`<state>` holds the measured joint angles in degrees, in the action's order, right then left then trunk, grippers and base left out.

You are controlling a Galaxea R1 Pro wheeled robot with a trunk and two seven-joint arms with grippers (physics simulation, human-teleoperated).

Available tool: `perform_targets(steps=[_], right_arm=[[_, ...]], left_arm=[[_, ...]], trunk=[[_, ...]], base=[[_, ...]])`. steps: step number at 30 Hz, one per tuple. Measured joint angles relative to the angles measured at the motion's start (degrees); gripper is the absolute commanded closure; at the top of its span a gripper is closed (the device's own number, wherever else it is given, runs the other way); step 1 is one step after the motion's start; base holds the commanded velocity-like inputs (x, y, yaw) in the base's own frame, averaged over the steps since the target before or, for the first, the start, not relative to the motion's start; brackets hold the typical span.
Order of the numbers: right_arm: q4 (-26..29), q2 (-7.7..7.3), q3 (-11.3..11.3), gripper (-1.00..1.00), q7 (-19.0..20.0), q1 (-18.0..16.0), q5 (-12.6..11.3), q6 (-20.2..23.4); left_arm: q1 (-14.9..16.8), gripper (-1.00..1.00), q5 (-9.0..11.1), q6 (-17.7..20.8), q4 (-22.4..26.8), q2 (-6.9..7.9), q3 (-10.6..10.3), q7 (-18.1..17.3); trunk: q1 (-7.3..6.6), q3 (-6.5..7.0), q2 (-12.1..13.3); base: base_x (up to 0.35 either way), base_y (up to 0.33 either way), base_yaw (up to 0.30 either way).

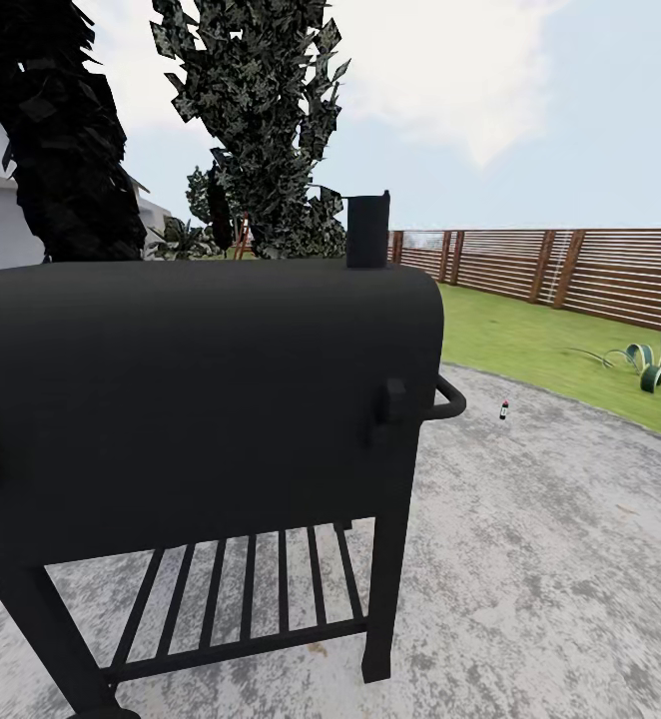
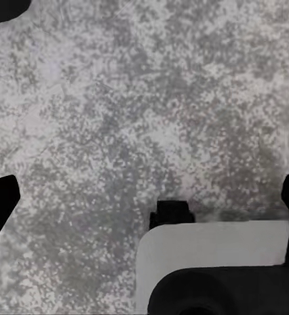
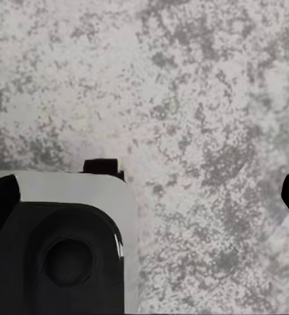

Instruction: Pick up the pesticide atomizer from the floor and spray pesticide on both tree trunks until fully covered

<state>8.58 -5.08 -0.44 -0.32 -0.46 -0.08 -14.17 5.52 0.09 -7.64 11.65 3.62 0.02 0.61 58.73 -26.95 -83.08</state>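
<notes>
**Grill in the way, atomizer beyond it**

Across the near half of the head view stands a black barrel grill (image 1: 201, 399), squarely between the robot and the open ground, its slatted lower shelf (image 1: 241, 599) and legs planted on the grey concrete floor (image 1: 550, 559). Behind it rise dark cypress-like trees (image 1: 261, 120), and a brown slat fence (image 1: 570, 270) bounds the lawn (image 1: 530, 340) on the right. A spiky striped plant (image 1: 660, 361) sits at the grass edge.

Past the grill's side handle (image 1: 450, 399), the pesticide atomizer (image 1: 504, 408) stands upright on the paving, small and well apart from everything, near the curved edge where concrete meets grass. The open room lies to the right of the grill; that looks like the way round.

Both wrist cameras look down at bare mottled paving, suggesting arms hanging at rest. Whether either gripper is apart or together I cannot tell; only dark slivers show at the margins.
</notes>
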Motion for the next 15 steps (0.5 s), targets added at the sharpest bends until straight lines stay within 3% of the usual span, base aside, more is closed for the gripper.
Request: perform_targets(steps=[1, 2, 3, 4, 7, 15], right_arm=[[8.2, -0.95, 0.0, -1.0, 0.0, -0.1, -0.1, -0.3], [17.7, -0.98, 0.1, -1.0, 0.0, -0.6, -0.2, -0.3], [18.3, -0.93, 0.1, -1.0, 0.1, -0.7, -0.2, -0.3], [20.6, -0.59, 0.2, -1.0, 0.1, -1.7, -0.3, -0.3], [22.3, 0.0, 0.2, -1.0, 0.4, -3.3, -0.3, -0.3], [22.5, 0.27, 0.3, -1.0, 0.3, -4.5, -0.2, -0.3]], left_arm=[[4.2, -1.0, 0.0, -0.2, 4.3, -0.21, -0.1, 0.0], [5.7, -1.0, 0.0, -0.6, 5.1, -0.26, -0.1, 0.0], [3.9, -1.0, 0.0, -1.1, 5.4, -0.26, -0.1, 0.0], [4.3, -1.0, 0.1, -4.0, 6.1, -0.32, -0.1, 0.0], [5.4, -1.0, 0.7, -7.8, 6.3, -0.5, 0.0, 0.0], [5.8, -1.0, 3.3, -9.5, 5.6, -0.13, 0.3, -0.4]], trunk=[[0.0, 0.02, 0.0], [0.0, 0.04, 0.0], [0.0, 0.01, 0.0], [0.0, 0.04, 0.0], [0.0, 0.02, 0.0], [0.0, 0.02, 0.0]], base=[[0.0, 0.0, 0.0], [0.0, 0.0, 0.0], [0.0, 0.0, 0.0], [0.0, 0.0, 0.0], [0.0, 0.0, 0.0], [0.0, 0.0, -0.022]])
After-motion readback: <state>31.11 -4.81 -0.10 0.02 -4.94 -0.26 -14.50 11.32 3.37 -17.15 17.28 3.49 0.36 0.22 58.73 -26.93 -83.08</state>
